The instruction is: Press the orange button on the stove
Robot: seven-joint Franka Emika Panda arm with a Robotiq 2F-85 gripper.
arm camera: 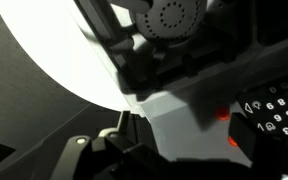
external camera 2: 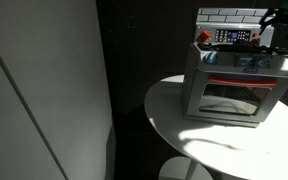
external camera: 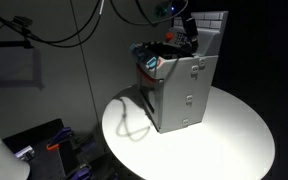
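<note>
The grey toy stove (external camera: 184,90) stands on a round white table (external camera: 239,135), with a white brick back panel and a glass oven door (external camera 2: 232,98) in both exterior views. My gripper (external camera: 188,36) hangs over the stove's top near the back panel, and it also shows in an exterior view (external camera 2: 277,28). In the wrist view a small orange button (arm camera: 222,113) glows on the grey stove body (arm camera: 179,115), beside a dark number keypad (arm camera: 274,110). A second orange spot (arm camera: 234,141) sits just below it. Dark gripper parts (arm camera: 114,155) fill the bottom; the jaws are too dark to read.
A small red piece (external camera 2: 205,37) sits at the stove top's corner. Black cables (external camera: 54,30) hang against the wall behind. A dark bench with orange parts (external camera: 39,145) stands by the table. The room is dim.
</note>
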